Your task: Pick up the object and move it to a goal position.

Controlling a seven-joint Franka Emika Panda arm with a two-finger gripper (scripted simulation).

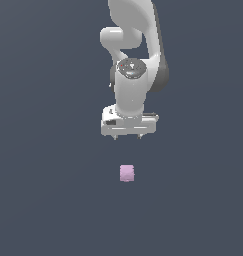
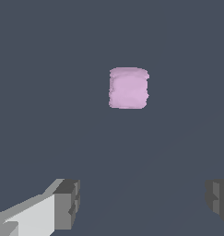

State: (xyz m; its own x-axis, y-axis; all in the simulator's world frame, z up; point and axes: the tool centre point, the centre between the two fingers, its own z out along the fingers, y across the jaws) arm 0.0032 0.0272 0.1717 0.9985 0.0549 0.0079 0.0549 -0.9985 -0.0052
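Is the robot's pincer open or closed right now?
Open. In the wrist view, the pincer has its two fingers far apart with nothing between them, and the pink cube sits untouched on the floor.

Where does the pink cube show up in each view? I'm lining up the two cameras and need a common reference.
Exterior view: the pink cube sits on the dark floor, a little below centre, under the white gripper and apart from it.
Wrist view: the cube is slightly above centre, beyond the two grey fingertips, not between them.
Shared landmark: the gripper's open fingers, seen in both views.
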